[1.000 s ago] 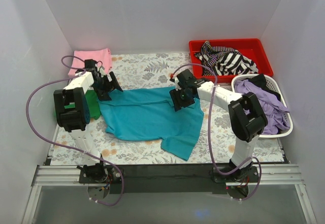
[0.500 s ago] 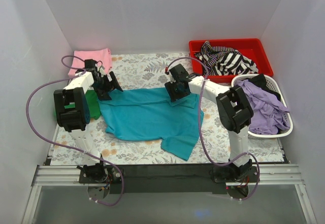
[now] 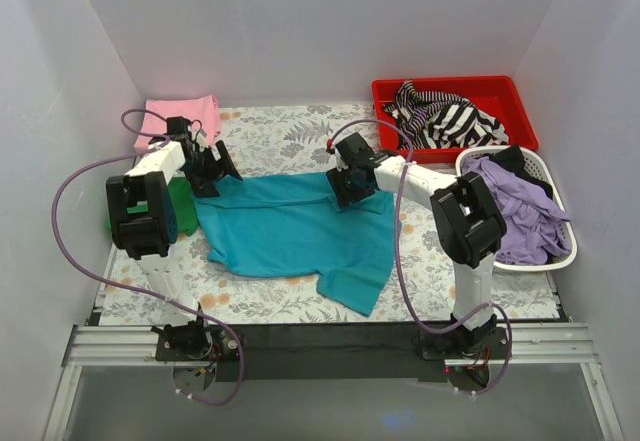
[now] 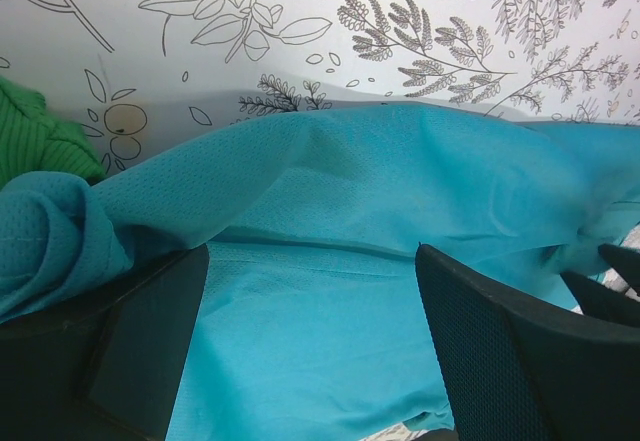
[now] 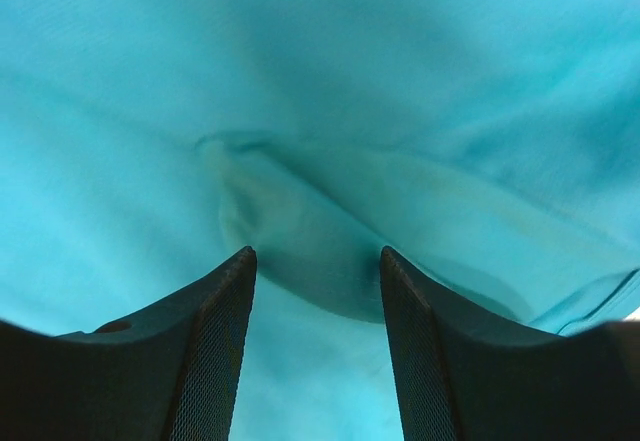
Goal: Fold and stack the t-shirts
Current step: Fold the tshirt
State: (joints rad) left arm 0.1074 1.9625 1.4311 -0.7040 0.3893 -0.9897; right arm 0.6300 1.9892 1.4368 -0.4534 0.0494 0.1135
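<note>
The teal t-shirt [image 3: 295, 229] lies spread and rumpled on the floral table cover. My left gripper [image 3: 214, 169] is at its far left corner, open, with teal cloth [image 4: 330, 341] lying between the wide-apart fingers [image 4: 500, 351]. My right gripper [image 3: 346, 185] is at the shirt's far edge, half open, its fingertips [image 5: 232, 271] on either side of a raised fold of teal cloth [image 5: 320, 221]. The pink t-shirt [image 3: 180, 119] lies folded at the far left. The green t-shirt [image 3: 183, 207] lies beside the left arm and shows in the left wrist view [image 4: 35, 136].
A red bin [image 3: 505, 89] at the far right holds striped black-and-white cloth [image 3: 445, 116]. A white basket [image 3: 565, 251] at the right holds purple cloth [image 3: 515, 206]. White walls enclose the table on three sides.
My right gripper has moved left and slightly farther along the teal shirt's far edge. The left arm has not moved.
</note>
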